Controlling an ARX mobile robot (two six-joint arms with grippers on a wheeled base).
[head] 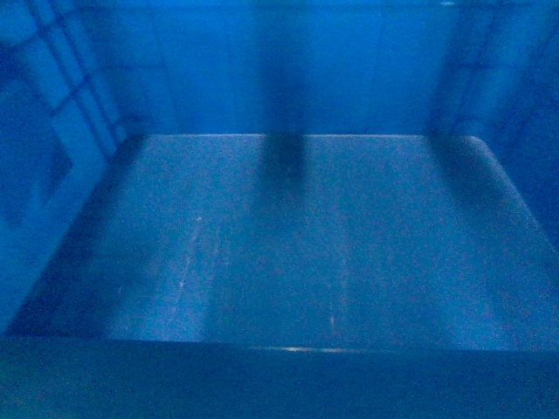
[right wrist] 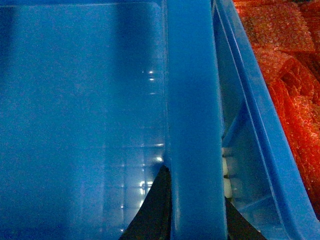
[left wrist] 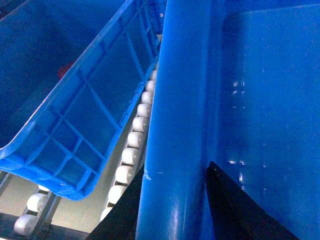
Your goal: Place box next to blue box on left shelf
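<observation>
While jaws clamp box [left wrist: 175,125] rims, rollers [left wrist: 131,140] beside.

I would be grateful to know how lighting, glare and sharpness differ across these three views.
Head view: dim, soft and all blue, filled by the box floor, with dark shadow bands on the far wall. Left wrist view: brighter and sharper, small glints on the wall, white rollers clear. Right wrist view: glints near the rim, orange material grainy.
</observation>
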